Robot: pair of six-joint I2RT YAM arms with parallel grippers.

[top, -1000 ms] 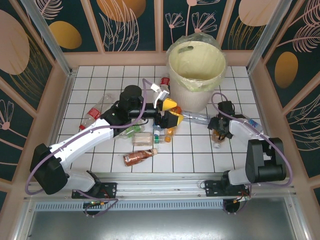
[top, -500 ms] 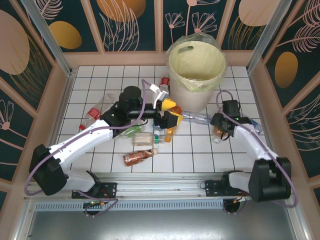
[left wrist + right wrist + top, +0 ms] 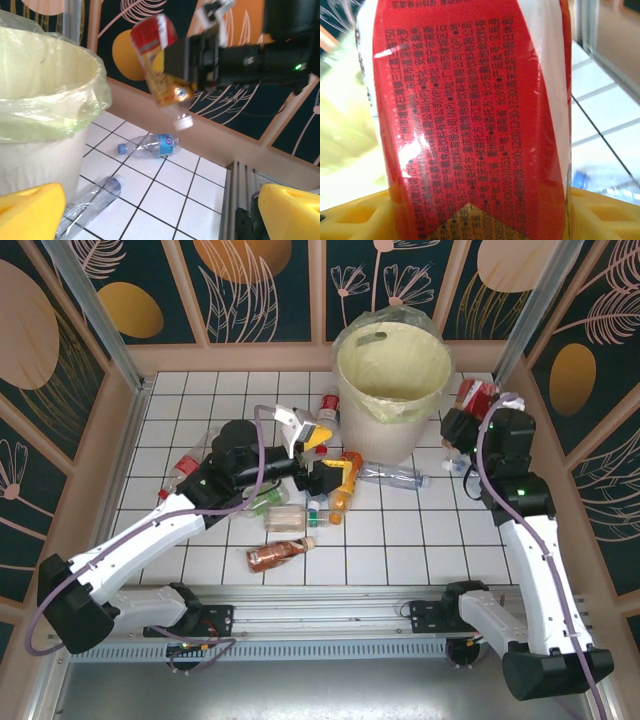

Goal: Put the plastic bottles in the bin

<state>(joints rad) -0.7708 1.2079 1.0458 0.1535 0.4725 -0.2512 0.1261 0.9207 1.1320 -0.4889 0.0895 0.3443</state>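
My right gripper (image 3: 464, 412) is shut on a plastic bottle with a red label (image 3: 478, 392), held in the air just right of the bin (image 3: 394, 428). That bottle (image 3: 470, 110) stands between the yellow fingers (image 3: 605, 212). In the left wrist view it (image 3: 159, 60) hangs cap down beside the bin's bagged rim (image 3: 75, 85). My left gripper (image 3: 326, 457) is open and empty, hovering left of the bin above a cluster of bottles: an orange one (image 3: 343, 486), a clear one (image 3: 394, 476) and a brown one (image 3: 278, 554).
A blue-labelled bottle (image 3: 152, 146) lies near the right wall, and a clear one (image 3: 92, 197) lies by the bin's foot. More bottles (image 3: 190, 466) lie at the left. Wooden walls (image 3: 122, 430) and a front rail (image 3: 330, 592) edge the tiled table.
My right arm has lifted the red-labelled bottle off the tiles, up and back to beside the bin's rim, and closed on it. The left gripper has drawn back a little to the left.
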